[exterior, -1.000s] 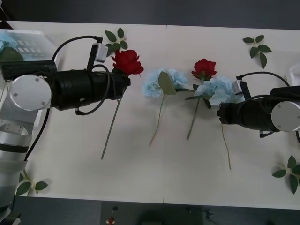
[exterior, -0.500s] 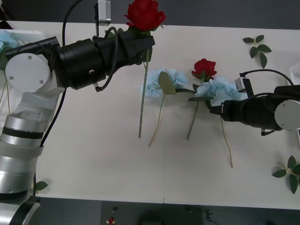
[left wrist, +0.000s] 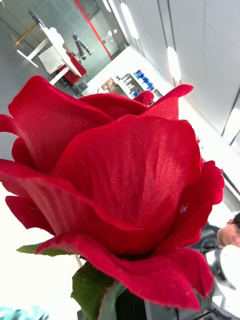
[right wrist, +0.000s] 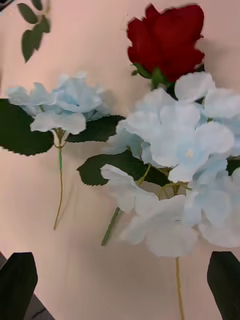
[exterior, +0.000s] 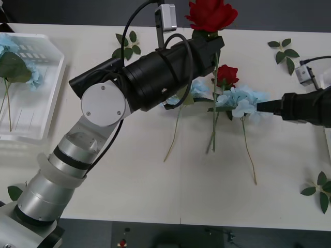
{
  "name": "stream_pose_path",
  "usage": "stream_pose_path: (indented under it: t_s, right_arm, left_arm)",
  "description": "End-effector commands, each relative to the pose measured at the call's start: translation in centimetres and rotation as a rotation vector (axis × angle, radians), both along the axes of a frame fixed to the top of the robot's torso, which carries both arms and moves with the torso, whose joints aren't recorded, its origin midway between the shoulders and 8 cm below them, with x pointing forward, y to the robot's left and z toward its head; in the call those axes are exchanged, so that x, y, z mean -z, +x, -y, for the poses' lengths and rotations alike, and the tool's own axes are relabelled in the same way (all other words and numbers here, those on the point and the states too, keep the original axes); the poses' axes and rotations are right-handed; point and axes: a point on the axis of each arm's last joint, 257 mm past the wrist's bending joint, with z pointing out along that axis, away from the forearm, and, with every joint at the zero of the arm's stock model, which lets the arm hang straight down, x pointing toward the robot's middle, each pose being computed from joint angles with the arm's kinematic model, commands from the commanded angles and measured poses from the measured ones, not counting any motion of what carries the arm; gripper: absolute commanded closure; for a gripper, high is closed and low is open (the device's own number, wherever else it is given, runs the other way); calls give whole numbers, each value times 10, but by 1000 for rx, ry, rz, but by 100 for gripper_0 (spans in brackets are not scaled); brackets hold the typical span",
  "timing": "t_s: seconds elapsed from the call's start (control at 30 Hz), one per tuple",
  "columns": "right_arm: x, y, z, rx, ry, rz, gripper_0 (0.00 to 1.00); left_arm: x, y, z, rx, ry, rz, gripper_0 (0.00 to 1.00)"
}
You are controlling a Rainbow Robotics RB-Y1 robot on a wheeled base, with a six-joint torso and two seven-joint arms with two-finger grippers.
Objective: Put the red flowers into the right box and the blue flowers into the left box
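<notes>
**Rose aloft, heading right**

The left tool [exterior: 213, 42] is clamped on a red rose [exterior: 210, 13], high over the counter [exterior: 129, 170]. The right tool [exterior: 261, 106] sits parted beside a blue cluster [exterior: 243, 101]. Next, I'd say: carry the rose to the right box.

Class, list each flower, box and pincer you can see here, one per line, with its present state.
Held red rose: lifted off the table, stem hanging.
Second red rose: lying on the table.
Blue flowers: lying on the table.
Left box: holds a blue flower.
Left pincer: shut on the rose.
Right pincer: open, beside the blue flowers.
</notes>
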Motion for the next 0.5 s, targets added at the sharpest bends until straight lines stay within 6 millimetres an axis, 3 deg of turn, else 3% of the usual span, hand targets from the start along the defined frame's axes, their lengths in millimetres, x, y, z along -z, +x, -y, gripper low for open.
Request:
stream_pose_path:
  t_s: [0.03, 0.17, 0.5]
  right_arm:
    - [-39, -13, 19, -73, -7, 94, 0]
    - [-51, -39, 19, -192, 1, 146, 0]
    - [-57, -97, -3, -407, 74, 250, 0]
  left_arm:
    - [-25, -2, -2, -4, -51, 35, 100]
    - [-24, -2, -2, -8, -51, 36, 100]
    - [-24, -2, -2, -3, -58, 28, 100]
